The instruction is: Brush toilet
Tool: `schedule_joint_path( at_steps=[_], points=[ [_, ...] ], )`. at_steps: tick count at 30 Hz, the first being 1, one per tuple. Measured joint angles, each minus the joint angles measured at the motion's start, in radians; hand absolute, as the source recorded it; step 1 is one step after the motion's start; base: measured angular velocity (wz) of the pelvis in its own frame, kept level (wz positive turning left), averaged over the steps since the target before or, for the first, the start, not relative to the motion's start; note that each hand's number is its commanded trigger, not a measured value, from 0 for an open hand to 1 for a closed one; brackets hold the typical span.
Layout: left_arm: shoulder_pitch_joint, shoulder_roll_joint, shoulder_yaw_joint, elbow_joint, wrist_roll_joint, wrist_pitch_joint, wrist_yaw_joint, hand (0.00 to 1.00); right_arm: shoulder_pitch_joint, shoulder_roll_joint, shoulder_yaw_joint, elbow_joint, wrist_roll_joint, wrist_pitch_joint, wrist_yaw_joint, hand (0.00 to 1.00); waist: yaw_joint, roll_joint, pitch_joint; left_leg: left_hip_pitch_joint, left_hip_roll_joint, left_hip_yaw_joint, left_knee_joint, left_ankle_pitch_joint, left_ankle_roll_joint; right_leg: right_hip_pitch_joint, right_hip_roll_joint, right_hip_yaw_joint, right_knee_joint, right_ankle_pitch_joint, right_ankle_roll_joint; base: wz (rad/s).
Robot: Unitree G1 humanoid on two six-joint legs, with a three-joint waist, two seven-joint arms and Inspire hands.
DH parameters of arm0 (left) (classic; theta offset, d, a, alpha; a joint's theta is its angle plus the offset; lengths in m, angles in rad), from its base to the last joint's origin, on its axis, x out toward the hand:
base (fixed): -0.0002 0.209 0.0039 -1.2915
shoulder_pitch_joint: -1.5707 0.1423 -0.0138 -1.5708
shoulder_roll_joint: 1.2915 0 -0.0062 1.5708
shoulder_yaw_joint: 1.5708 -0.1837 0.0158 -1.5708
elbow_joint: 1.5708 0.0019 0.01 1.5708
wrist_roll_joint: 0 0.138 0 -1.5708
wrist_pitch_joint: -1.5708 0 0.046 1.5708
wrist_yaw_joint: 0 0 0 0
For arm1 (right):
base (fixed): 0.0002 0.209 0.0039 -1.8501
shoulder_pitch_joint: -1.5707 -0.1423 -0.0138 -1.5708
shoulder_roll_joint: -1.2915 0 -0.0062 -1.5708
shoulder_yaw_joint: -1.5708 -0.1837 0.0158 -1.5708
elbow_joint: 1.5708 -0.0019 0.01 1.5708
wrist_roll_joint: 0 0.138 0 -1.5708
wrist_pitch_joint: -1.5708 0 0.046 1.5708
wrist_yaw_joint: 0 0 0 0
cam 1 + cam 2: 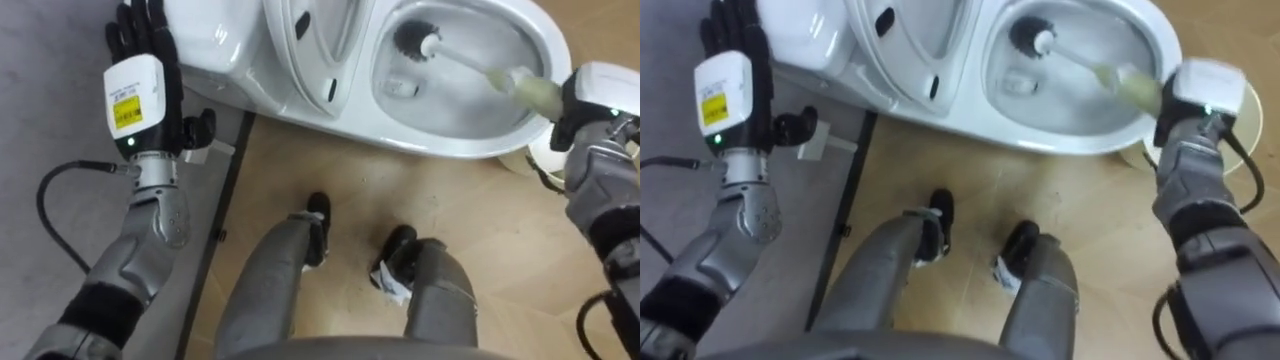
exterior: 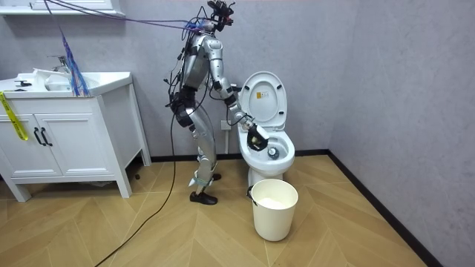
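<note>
One black-bristled, pale-handled brush (image 1: 472, 64) in toilet (image 1: 450, 146)

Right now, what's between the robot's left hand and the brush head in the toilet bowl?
The raised toilet seat stands between the left hand and the brush head, clearest in the left eye view.

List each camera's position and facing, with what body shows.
Left eye view: on the head, looking down at the toilet bowl; left hand, right hand holding the brush, legs.
Right eye view: beside it, same downward scene, same body parts.
Room view: standing off in the room, facing the whole robot, bucket nearby.
Shared: the toilet bowl shows in all three.
</note>
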Motion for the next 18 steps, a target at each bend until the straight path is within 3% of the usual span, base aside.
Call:
schedule_joint_path(
  at_steps=[1, 3, 6, 11, 13, 15, 18],
  points=[
    [0.004, -0.001, 0.001, -0.004, -0.001, 0.001, -0.004, 0.00, 0.028, 0.004, 0.014, -0.048, -0.026, 0.018, 0.020, 1.00, 0.001, 0.004, -0.0029, 0.001, 0.005, -0.002, -0.001, 0.000, -0.001, 0.008, 0.009, -0.005, -0.014, 0.006, -0.001, -0.13],
    [0.012, -0.005, -0.013, -0.005, -0.021, -0.002, 0.003, 0.00, 0.154, 0.019, 0.048, -0.255, -0.092, 0.103, 0.108, 1.00, 0.028, 0.012, -0.0059, 0.009, 0.032, -0.005, -0.004, -0.008, -0.010, 0.029, 0.041, -0.009, -0.055, 0.024, -0.009, -0.25],
    [0.035, -0.016, -0.026, -0.003, -0.023, -0.005, 0.021, 0.00, 0.244, 0.021, 0.052, -0.375, -0.120, 0.167, 0.179, 1.00, 0.042, 0.033, -0.0165, 0.007, 0.042, -0.010, -0.002, -0.014, -0.017, 0.038, 0.062, -0.010, -0.083, 0.035, -0.016, -0.20],
    [0.061, -0.022, -0.053, 0.022, -0.033, -0.018, 0.050, 0.00, 0.218, 0.014, 0.051, -0.245, -0.125, 0.169, 0.181, 1.00, 0.041, 0.057, -0.0226, 0.023, 0.040, -0.015, -0.010, -0.012, -0.023, 0.054, 0.056, -0.018, -0.080, 0.029, -0.018, 0.07],
    [0.080, -0.027, -0.056, 0.021, -0.026, -0.018, 0.050, 0.00, 0.192, 0.008, 0.039, -0.181, -0.123, 0.143, 0.175, 1.00, 0.041, 0.053, -0.0209, 0.034, 0.036, -0.009, -0.021, -0.010, -0.025, 0.054, 0.054, -0.009, -0.077, 0.026, -0.017, -0.02],
    [0.086, -0.026, -0.054, 0.010, -0.022, -0.017, 0.050, 0.00, 0.179, -0.001, 0.038, -0.170, -0.123, 0.119, 0.175, 1.00, 0.033, 0.038, -0.0133, 0.033, 0.030, -0.006, -0.018, -0.010, -0.027, 0.044, 0.042, -0.008, -0.055, 0.011, -0.020, 0.06],
    [0.086, -0.017, -0.051, -0.003, -0.026, -0.020, 0.051, 0.00, 0.174, 0.009, 0.040, -0.190, -0.122, 0.113, 0.214, 1.00, 0.025, 0.014, -0.0103, 0.033, 0.030, -0.005, -0.012, -0.009, -0.029, 0.044, 0.039, -0.010, -0.045, 0.000, -0.023, 0.11]
  ],
)
